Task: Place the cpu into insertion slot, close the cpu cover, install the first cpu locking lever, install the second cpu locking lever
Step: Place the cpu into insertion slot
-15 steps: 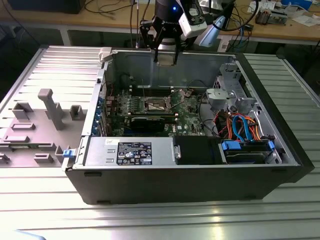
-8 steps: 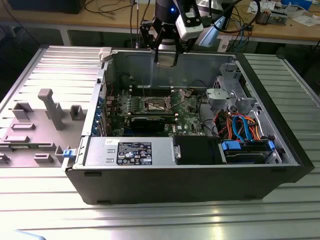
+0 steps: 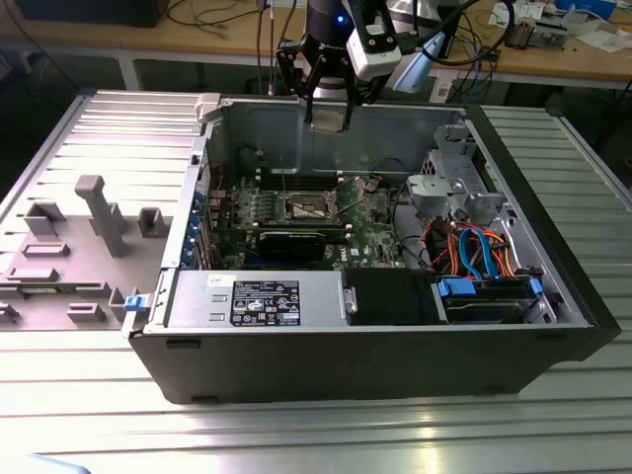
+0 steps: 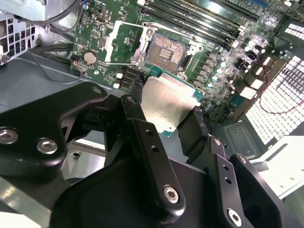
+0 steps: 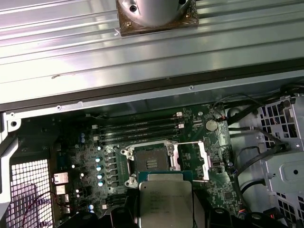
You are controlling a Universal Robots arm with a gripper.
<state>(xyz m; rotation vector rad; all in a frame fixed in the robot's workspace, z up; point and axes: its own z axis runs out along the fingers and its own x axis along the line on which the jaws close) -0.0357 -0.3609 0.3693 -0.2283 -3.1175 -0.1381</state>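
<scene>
cpu (image 5: 165, 202): top noted as smooth silver-grey metal, soft sheen | circuit board (image 4: 95, 28): green, glossy finish recorded | case wall (image 3: 375, 133): dull grey sheet metal | table (image 3: 296, 434): ribbed, shiny metal observed

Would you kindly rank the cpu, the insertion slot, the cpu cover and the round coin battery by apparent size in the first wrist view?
1. cpu: largest, though it hangs nearer the camera, which inflates it.
2. insertion slot and cpu cover: too alike to rank.
3. coin battery: smallest.
</scene>
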